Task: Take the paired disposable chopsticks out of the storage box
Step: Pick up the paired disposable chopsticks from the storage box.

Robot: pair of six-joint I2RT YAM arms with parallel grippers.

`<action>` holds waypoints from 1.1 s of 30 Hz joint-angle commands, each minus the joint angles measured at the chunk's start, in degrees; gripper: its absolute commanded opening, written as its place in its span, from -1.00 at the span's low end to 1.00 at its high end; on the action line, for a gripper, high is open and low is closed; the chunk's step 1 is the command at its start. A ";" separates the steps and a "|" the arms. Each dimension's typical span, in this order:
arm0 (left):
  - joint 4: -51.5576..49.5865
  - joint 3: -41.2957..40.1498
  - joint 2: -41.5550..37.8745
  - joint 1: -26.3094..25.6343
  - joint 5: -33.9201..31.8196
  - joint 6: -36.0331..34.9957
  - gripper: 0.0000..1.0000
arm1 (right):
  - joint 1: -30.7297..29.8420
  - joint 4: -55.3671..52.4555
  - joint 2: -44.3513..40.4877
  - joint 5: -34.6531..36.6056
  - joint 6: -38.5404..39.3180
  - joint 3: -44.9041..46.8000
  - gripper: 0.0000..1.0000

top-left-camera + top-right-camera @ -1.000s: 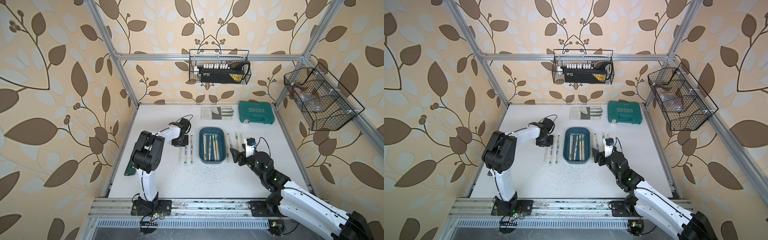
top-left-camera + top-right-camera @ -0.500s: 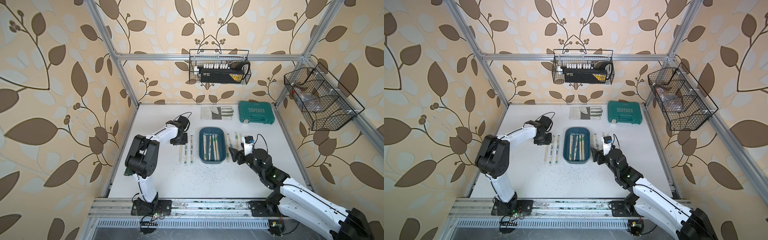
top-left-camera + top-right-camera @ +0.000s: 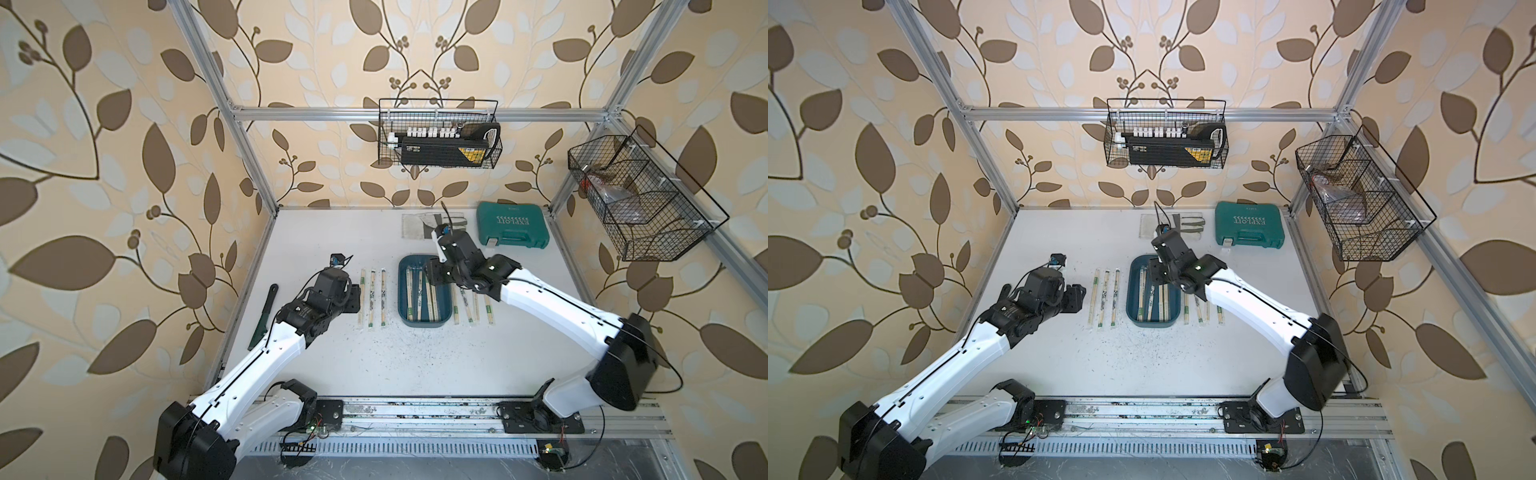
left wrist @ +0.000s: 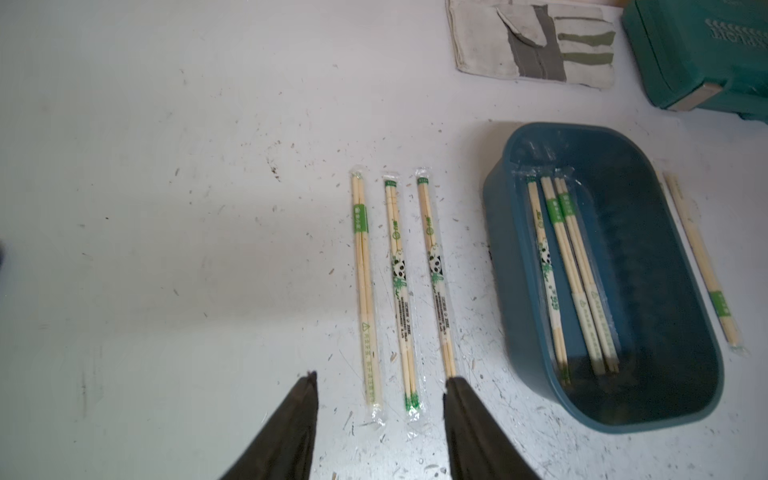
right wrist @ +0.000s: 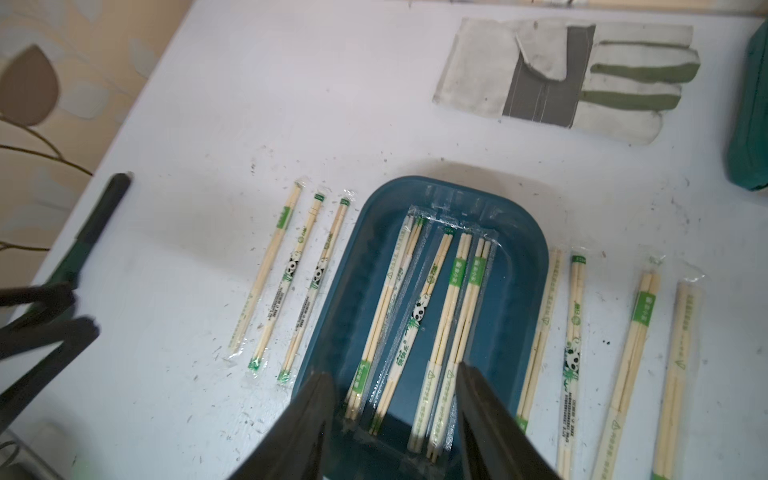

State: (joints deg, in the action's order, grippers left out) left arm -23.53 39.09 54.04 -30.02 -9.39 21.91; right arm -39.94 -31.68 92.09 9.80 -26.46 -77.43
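Note:
The teal storage box sits mid-table. Several paired disposable chopsticks lie lengthwise in it. Three more pairs lie in a row on the table left of the box, and several lie right of it. My right gripper hangs open over one end of the box, its jaws straddling the pairs inside. My left gripper is open, well above the left row, holding nothing.
A grey work glove and a green tool case lie at the back of the table. A dark green wrench lies along the left edge. Black wire baskets hang on the back wall and right wall.
The right arm swung from the table right of the box to above the box, and its jaws narrowed. The left gripper rose well above the left row, and its jaws opened wider.

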 commanded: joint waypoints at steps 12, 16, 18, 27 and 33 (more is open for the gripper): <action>16.76 -16.52 -18.41 -3.73 6.92 -8.24 0.48 | 1.95 -12.21 24.85 -0.89 -4.41 -14.68 -0.34; 16.32 -15.74 -15.82 -3.78 6.61 -8.11 0.48 | 2.00 -11.41 25.79 -2.15 -3.69 -14.83 -0.38; 16.16 -15.13 -14.40 -3.74 6.67 -8.07 0.48 | 1.80 -11.60 26.27 -2.42 -3.53 -15.02 -0.39; 16.23 -15.09 -13.61 -3.73 6.21 -8.10 0.49 | 1.62 -11.43 29.73 -4.00 -4.04 -16.17 -0.33; 16.07 -14.74 -12.74 -3.73 6.20 -8.28 0.49 | 1.62 -11.98 32.66 -4.29 -4.20 -18.08 -0.34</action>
State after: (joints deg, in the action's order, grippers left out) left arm -9.23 22.31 40.97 -33.47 -3.97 14.87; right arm -38.13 -42.54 123.07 6.13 -30.02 -93.34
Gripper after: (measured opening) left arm 0.745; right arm 0.332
